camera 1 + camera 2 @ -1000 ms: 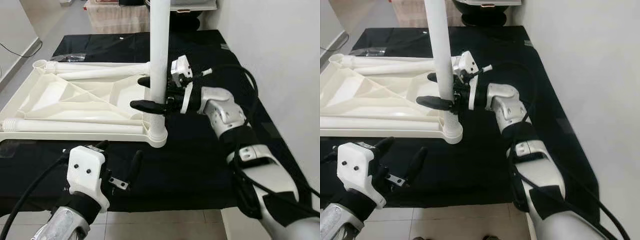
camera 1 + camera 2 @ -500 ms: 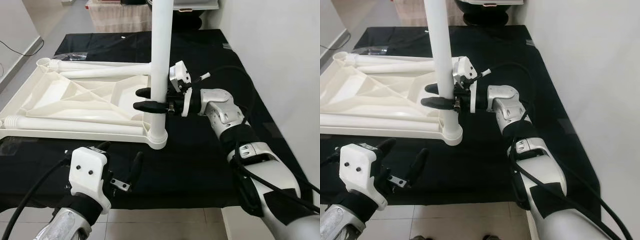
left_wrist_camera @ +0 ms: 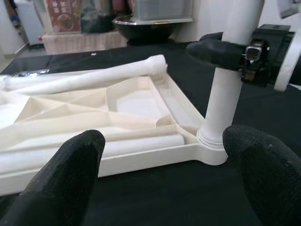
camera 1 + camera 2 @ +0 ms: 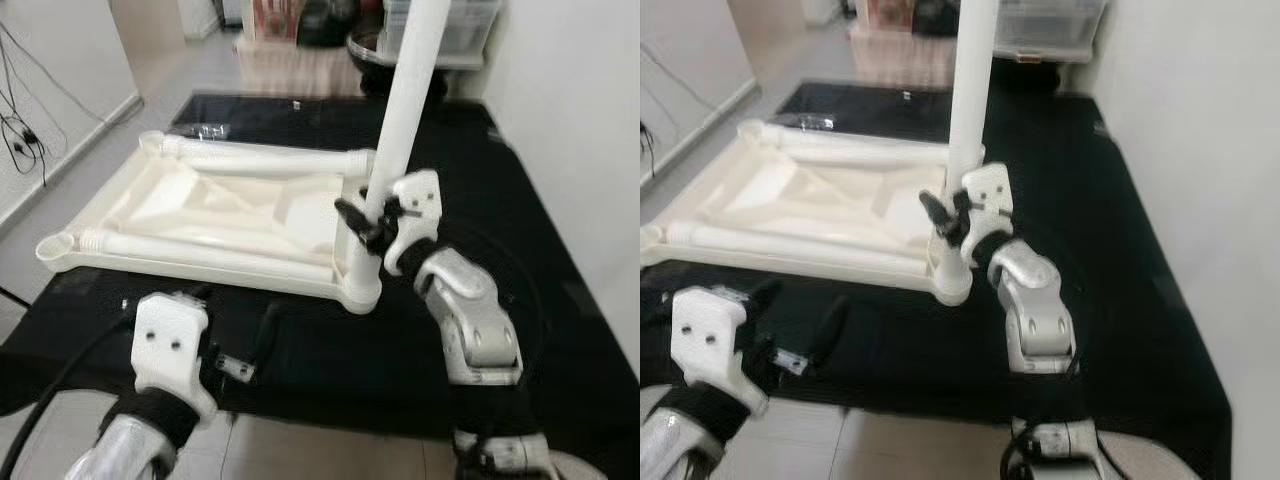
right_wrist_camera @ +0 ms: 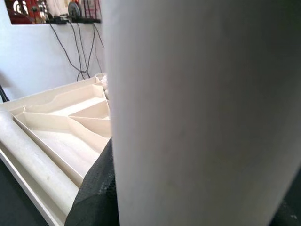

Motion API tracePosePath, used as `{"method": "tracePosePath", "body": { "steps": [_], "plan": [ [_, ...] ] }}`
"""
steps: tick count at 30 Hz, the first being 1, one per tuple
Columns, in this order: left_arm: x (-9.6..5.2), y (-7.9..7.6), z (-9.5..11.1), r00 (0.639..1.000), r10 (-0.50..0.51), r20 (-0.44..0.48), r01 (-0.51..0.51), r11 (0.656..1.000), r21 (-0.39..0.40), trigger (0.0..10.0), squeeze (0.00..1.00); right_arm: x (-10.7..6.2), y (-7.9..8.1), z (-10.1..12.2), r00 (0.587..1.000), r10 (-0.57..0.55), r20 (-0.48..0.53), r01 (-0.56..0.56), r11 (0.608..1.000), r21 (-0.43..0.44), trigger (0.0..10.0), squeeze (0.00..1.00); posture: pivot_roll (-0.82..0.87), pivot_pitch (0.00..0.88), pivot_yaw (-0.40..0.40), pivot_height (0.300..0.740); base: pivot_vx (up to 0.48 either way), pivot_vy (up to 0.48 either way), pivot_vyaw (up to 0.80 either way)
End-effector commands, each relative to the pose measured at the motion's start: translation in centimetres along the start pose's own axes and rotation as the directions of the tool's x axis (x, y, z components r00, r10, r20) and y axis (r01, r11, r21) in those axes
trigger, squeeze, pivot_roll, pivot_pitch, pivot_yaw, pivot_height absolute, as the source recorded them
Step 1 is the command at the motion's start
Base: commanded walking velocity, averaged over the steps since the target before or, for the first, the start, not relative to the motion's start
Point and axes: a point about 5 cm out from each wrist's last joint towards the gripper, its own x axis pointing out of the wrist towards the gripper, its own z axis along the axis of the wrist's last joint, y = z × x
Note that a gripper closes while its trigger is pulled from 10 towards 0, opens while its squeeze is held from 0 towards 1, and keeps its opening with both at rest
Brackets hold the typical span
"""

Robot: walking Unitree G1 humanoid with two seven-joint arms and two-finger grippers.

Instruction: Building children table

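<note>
An upside-down white plastic table top [image 4: 220, 205] lies on black cloth. One white leg [image 4: 405, 110] stands upright in its near right corner socket [image 4: 362, 290]. My right gripper [image 4: 366, 218] is shut on that leg just above the socket; in the right wrist view the leg [image 5: 202, 113] is very close, with a black finger [image 5: 94, 197] against it. Three more legs lie in the top, two along the far side [image 4: 270, 158] and one along the near side [image 4: 200, 255]. My left gripper [image 3: 160, 174] hangs open near the cloth's front edge, holding nothing.
The black cloth [image 4: 520, 200] stretches right towards a white wall [image 4: 590, 120]. Cables [image 4: 25, 120] hang on the left wall. A storage box [image 4: 460, 20] and a dark bowl [image 4: 365, 45] stand at the back. Tiled floor [image 4: 330, 450] lies below the front edge.
The whole picture has shifted, so the camera moved. My right forearm now reaches the leg from the near side instead of from the right, still gripping it. The left gripper stays open.
</note>
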Motion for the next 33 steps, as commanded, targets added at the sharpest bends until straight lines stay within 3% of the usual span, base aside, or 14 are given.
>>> {"method": "tracePosePath", "body": {
  "steps": [1, 2, 3, 4, 7, 8, 9, 20, 23, 25, 28, 29, 30, 33],
  "plan": [
    [0.0, 0.2, -0.2, 1.000, -0.004, -0.011, 0.004, 1.000, 0.010, 10.0, 0.00, -0.9, -1.9, -4.3, 0.972, -0.122, -0.203, 0.119, 0.993, -0.026, 0.0, 0.00, 0.19, 0.149, -0.031, 0.740, 0.000, 0.000, 0.00],
    [0.1, 0.2, -0.2, 1.000, -0.005, -0.009, 0.005, 1.000, 0.013, 10.0, 0.00, -0.6, -2.0, -4.0, 0.972, -0.132, -0.194, 0.128, 0.991, -0.035, 0.0, 0.00, 0.19, 0.148, -0.031, 0.740, 0.000, 0.000, 0.00],
    [0.1, 0.3, -0.2, 1.000, -0.004, -0.008, 0.005, 1.000, 0.015, 10.0, 0.00, -0.3, -2.0, -3.7, 0.973, -0.144, -0.182, 0.139, 0.989, -0.040, 1.1, 0.00, 0.19, 0.148, -0.031, 0.740, 0.000, 0.000, 0.00],
    [0.2, 0.3, -0.2, 1.000, -0.004, -0.006, 0.004, 1.000, 0.017, 10.0, 0.00, -0.5, -1.4, -2.9, 0.971, -0.171, -0.166, 0.167, 0.985, -0.035, 10.0, 0.00, 0.18, 0.146, -0.026, 0.740, 0.000, 0.000, 0.00],
    [0.2, 0.3, -0.2, 1.000, -0.003, -0.006, 0.004, 1.000, 0.018, 10.0, 0.00, -0.6, -1.0, -2.6, 0.974, -0.169, -0.154, 0.167, 0.986, -0.026, 10.0, 0.00, 0.18, 0.146, -0.026, 0.740, 0.000, 0.000, 0.00],
    [0.2, 0.3, -0.2, 1.000, -0.004, -0.006, 0.004, 1.000, 0.018, 10.0, 0.00, -0.8, -0.6, -2.3, 0.981, -0.141, -0.132, 0.141, 0.990, -0.010, 10.0, 0.98, 0.17, 0.148, -0.022, 0.740, 0.000, 0.000, 0.00],
    [0.2, 0.3, -0.3, 1.000, -0.008, -0.009, 0.009, 1.000, 0.017, 10.0, 0.00, -1.1, -0.2, -1.9, 0.986, -0.131, -0.105, 0.134, 0.991, 0.019, 10.0, 1.00, 0.16, 0.148, -0.018, 0.740, 0.000, 0.000, 0.00],
    [1.3, 1.1, -0.9, 1.000, -0.006, -0.026, 0.008, 0.997, 0.077, 10.0, 0.00, -5.2, 0.5, -2.2, 0.998, -0.064, 0.016, 0.063, 0.996, 0.069, 10.0, 1.00, 0.12, 0.148, -0.003, 0.740, 0.000, 0.000, 0.00],
    [2.1, 2.8, -2.1, 0.992, 0.114, -0.045, -0.107, 0.985, 0.135, 10.0, 0.00, -7.8, 0.7, -3.8, 0.997, -0.074, -0.008, 0.075, 0.995, 0.068, 10.0, 1.00, 0.10, 0.141, 0.007, 0.740, 0.000, 0.000, 0.00],
    [2.1, 2.8, -2.1, 0.992, 0.114, -0.045, -0.107, 0.985, 0.135, 10.0, 0.00, -7.8, 0.7, -3.8, 0.997, -0.074, -0.008, 0.075, 0.995, 0.068, 10.0, 1.00, 0.10, 0.141, 0.007, 0.740, 0.000, 0.000, 0.00],
    [2.4, 4.3, -5.1, 0.955, 0.259, -0.141, -0.234, 0.957, 0.172, 10.0, 0.00, -10.5, 1.3, -5.4, 0.994, -0.104, -0.042, 0.106, 0.993, 0.058, 10.0, 1.00, 0.08, 0.134, 0.020, 0.740, 0.000, 0.000, 0.00],
    [2.3, 4.4, -6.2, 0.942, 0.287, -0.176, -0.257, 0.950, 0.174, 10.0, 0.00, -11.1, 1.5, -5.8, 0.991, -0.121, -0.054, 0.123, 0.992, 0.041, 10.0, 0.71, 0.07, 0.132, 0.025, 0.740, 0.000, 0.000, 0.00],
    [2.0, 4.5, -7.2, 0.923, 0.324, -0.210, -0.288, 0.940, 0.183, 10.0, 0.00, -11.6, 1.5, -6.2, 0.986, -0.156, -0.067, 0.158, 0.987, 0.029, 10.0, 0.00, 0.07, 0.131, 0.027, 0.740, 0.000, 0.000, 0.00],
    [1.8, 4.3, -8.5, 0.902, 0.343, -0.264, -0.308, 0.937, 0.164, 10.0, 0.00, -11.7, 1.1, -6.5, 0.973, -0.218, -0.078, 0.221, 0.975, 0.031, 10.0, 0.00, 0.06, 0.119, 0.030, 0.740, 0.000, 0.000, 0.00]
  ]
}}
